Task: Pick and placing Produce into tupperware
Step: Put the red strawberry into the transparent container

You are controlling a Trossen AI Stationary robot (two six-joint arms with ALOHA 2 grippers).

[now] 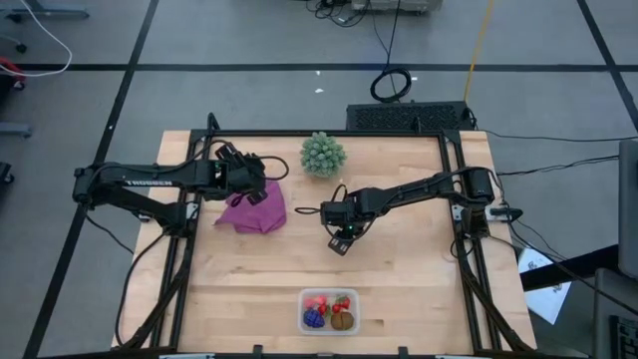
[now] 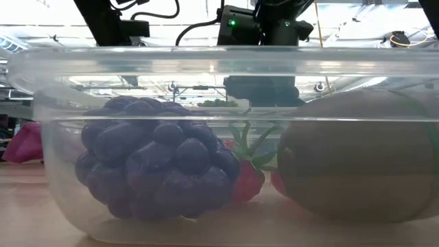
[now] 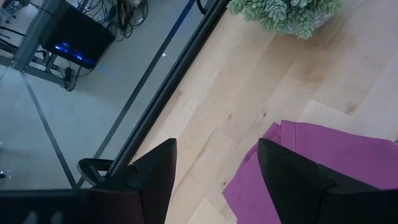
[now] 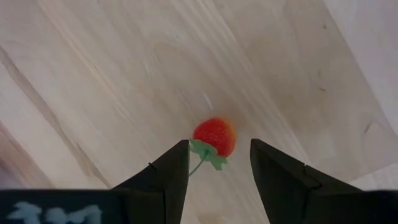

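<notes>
The clear tupperware (image 1: 329, 311) sits near the table's near edge and fills the low view (image 2: 41, 103). It holds the purple grape cluster (image 2: 154, 168), the brown kiwi (image 2: 357, 158) and red berries (image 2: 247, 180). One red strawberry with a green leaf (image 4: 214, 135) lies on the bare wood. My right gripper (image 4: 217, 146) hangs open over it at the table's middle (image 1: 340, 242), a finger on either side of its leaf end, apart from it. My left gripper (image 3: 216, 146) is open by the magenta cloth's far edge (image 1: 264, 187).
The magenta cloth (image 1: 254, 211) lies crumpled left of centre under the left gripper. A pale green bushy ball (image 1: 323, 154) stands at the far edge. Bare wood stretches between the right gripper and the tub. Black frame rails run along the table's left and right sides.
</notes>
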